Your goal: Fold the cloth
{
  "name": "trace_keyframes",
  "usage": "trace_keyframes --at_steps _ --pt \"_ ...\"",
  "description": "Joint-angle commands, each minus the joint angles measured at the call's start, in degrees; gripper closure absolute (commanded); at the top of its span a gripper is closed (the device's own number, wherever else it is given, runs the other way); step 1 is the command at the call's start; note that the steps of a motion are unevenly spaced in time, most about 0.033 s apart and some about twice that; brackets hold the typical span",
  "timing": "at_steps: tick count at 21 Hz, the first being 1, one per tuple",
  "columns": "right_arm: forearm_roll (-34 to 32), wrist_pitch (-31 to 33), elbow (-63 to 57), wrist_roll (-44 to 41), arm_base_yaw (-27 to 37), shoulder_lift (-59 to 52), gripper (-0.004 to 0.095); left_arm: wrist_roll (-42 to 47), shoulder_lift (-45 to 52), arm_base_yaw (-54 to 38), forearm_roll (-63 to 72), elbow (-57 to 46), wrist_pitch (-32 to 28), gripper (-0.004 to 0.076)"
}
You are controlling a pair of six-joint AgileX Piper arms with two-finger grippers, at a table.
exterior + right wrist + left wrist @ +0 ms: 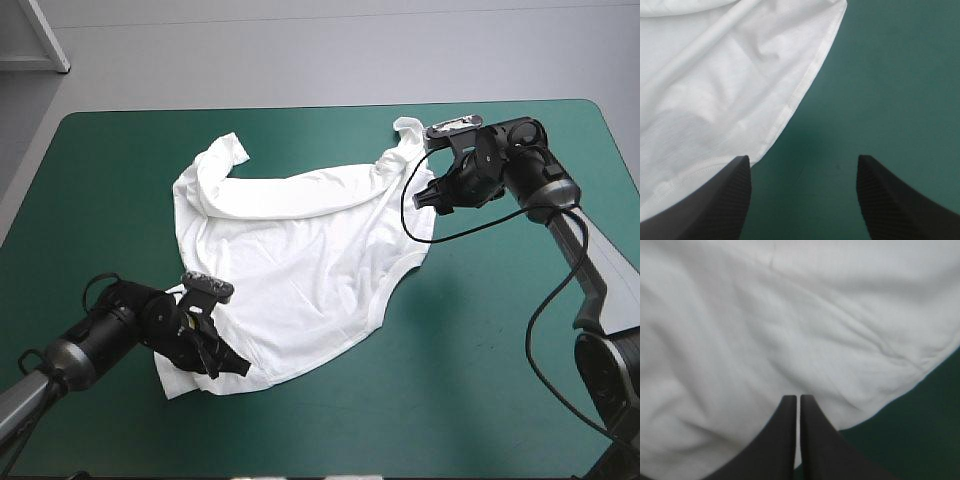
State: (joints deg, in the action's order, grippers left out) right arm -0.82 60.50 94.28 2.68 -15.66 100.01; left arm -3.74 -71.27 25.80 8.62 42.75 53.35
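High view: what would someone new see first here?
A big white, short-sleeved cloth T-shirt lies spread and rumpled in the middle of the teal-green table cover. The black two-fingered left hand is just above the shirt's near left corner, its fingers all but shut. The right hand stands open at the shirt's far right edge.

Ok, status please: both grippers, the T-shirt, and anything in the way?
Left gripper shut just above the T-shirt, near corner. Right gripper open beside its right hem. T-shirt spread out, wrinkled, not folded. Nothing in the way.
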Motion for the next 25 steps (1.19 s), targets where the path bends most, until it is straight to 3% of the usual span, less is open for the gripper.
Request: trace_keyframes --at_steps 1,3,7,9,11,12,13,14,20,25 --pt "-0.46 -2.76 1.18 0.51 0.23 -2.08 0.0332 0.57 3.9 0.28 -0.78 7.58 4.37 0.0704" --pt "-0.46 -3.18 0.94 0.51 0.23 -2.08 0.0332 0.57 5.38 0.28 -1.49 10.37 5.65 0.0705" --pt "-0.46 -2.58 0.97 1.64 0.23 -2.08 0.0332 0.75 6.06 0.17 -1.95 13.14 2.63 0.0696" --pt "-0.46 -2.54 0.97 2.03 0.23 -2.08 0.0332 0.75 5.85 0.17 -2.73 13.22 6.84 0.06" --pt "-0.18 -2.76 0.97 2.03 0.23 -2.08 0.0332 0.75 5.85 0.17 -3.71 13.22 12.95 0.0379" --pt "-0.04 -2.76 0.97 2.03 0.23 -2.08 0.0332 0.75 5.85 0.17 -4.13 13.22 16.1 0.0193" --pt "0.08 -2.76 0.97 2.03 0.23 -2.08 0.0332 0.59 5.85 0.17 -5.91 13.22 18.66 0.0069" --pt "0.08 -2.66 0.97 2.12 0.23 -2.08 0.0332 0.59 5.85 0.17 -8.18 13.22 20.2 0.0022" --pt "0.18 -1.96 0.97 2.4 0.23 -2.08 0.0332 2.79 5.85 0.17 -10.99 5.92 19.89 0.0073" --pt "0.18 -1.96 0.97 2.39 0.23 -2.08 0.0332 4.68 5.85 0.17 -10.37 -1.1 12.24 0.0078"
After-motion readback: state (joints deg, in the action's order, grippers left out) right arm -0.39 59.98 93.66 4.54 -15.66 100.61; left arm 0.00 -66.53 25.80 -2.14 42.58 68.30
